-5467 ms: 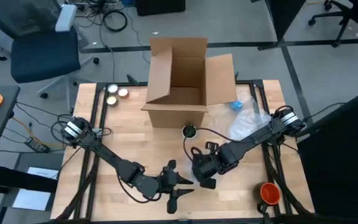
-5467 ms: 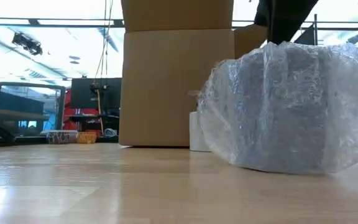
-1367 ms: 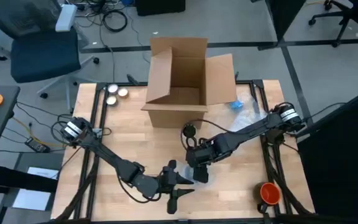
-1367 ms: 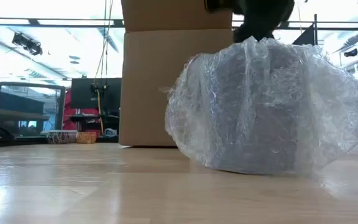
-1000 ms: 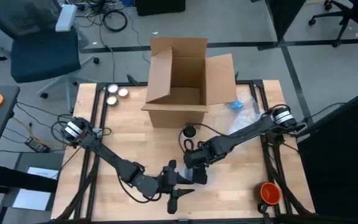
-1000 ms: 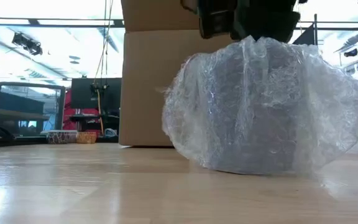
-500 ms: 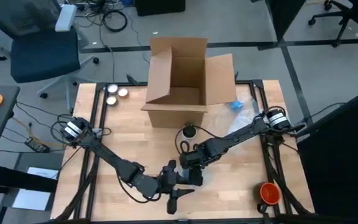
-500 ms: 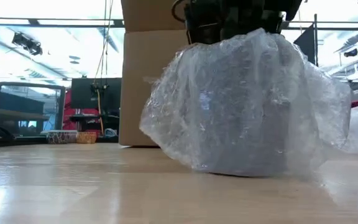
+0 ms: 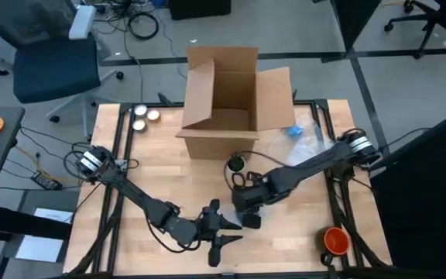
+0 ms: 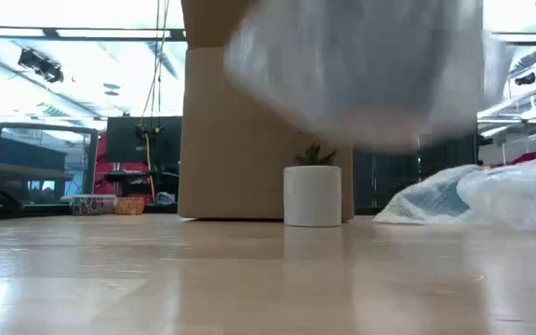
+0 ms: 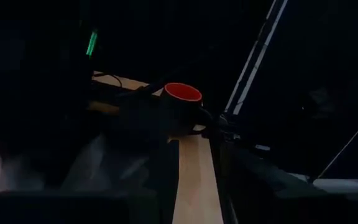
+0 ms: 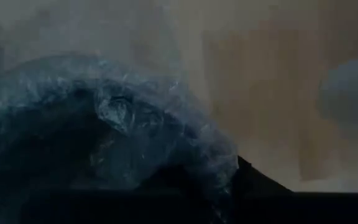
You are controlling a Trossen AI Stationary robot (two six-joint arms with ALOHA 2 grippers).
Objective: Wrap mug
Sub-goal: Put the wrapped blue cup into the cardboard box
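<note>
On the far left of the wooden table (image 9: 161, 167), near its back edge, sit two small round tins (image 9: 145, 113). My left gripper (image 9: 224, 231) rests low at the front middle of the table, its fingers spread apart and holding nothing. Just beside it, toward the right, my right gripper (image 9: 246, 208) is clenched on the bubble-wrapped mug (image 10: 361, 70), which hangs clear of the tabletop in the low view; my right wrist view shows the wrap (image 12: 104, 130) bunched close against my fingers. Behind, the open cardboard box (image 9: 231, 101) stands at the back middle of the table, and a small white pot with a plant (image 10: 313, 193) stands just in front of it. Farther right, loose bubble wrap (image 9: 312, 147) lies near the right edge by a blue item (image 9: 293, 130). At the front right corner stands an orange mug (image 9: 336, 240), well apart from both grippers.
</note>
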